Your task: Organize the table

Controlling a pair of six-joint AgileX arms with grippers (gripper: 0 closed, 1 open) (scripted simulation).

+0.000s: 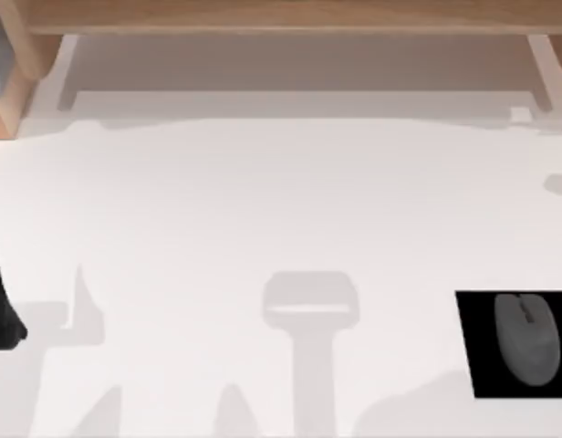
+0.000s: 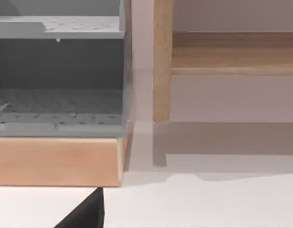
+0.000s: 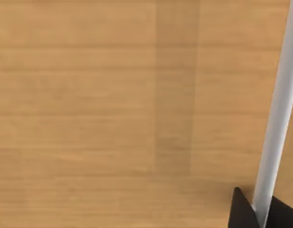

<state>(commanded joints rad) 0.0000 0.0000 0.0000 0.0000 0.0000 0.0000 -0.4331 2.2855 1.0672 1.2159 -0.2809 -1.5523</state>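
The white table (image 1: 263, 201) spreads across the top view, with a light wooden rim (image 1: 281, 14) along its back. At the front right a grey mouse (image 1: 527, 338) rests on a small black mouse pad (image 1: 477, 365). My left gripper (image 1: 3, 319) is a dark shape at the table's left edge, far from the mouse. Its black tip (image 2: 84, 216) hangs just above the white top in the left wrist view. In the right wrist view my right gripper (image 3: 263, 213) sits against a pale wooden surface (image 3: 113, 118), with a slanted white bar (image 3: 279, 118) between its fingers.
A grey perforated shelf unit (image 2: 56, 66) stands on a wooden base (image 2: 56, 161) at the table's back left corner (image 1: 7, 100). A wooden post (image 2: 161, 61) rises beside it. Soft shadows of the arms lie on the table's front half.
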